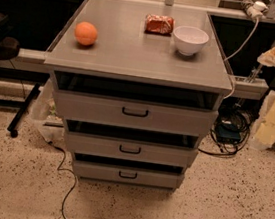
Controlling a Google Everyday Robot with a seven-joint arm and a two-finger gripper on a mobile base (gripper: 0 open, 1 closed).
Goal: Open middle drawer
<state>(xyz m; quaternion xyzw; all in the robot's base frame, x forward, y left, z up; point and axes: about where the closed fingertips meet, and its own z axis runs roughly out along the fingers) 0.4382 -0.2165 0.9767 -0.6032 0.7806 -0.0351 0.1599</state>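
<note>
Though the tool is partly seen, middle drawer (130, 150) untouched

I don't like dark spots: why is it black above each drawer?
Camera view: the cabinet top is lit from above; the gaps over the middle drawer and its neighbours sit in shadow; the orange and bowl cast small shadows; the gripper is partly in view.

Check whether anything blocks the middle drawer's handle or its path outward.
Nothing visible does. The middle drawer and its handle are uncovered. The floor in front holds only a thin cable lying flat, off to the left. The gripper is partly in view.
</note>
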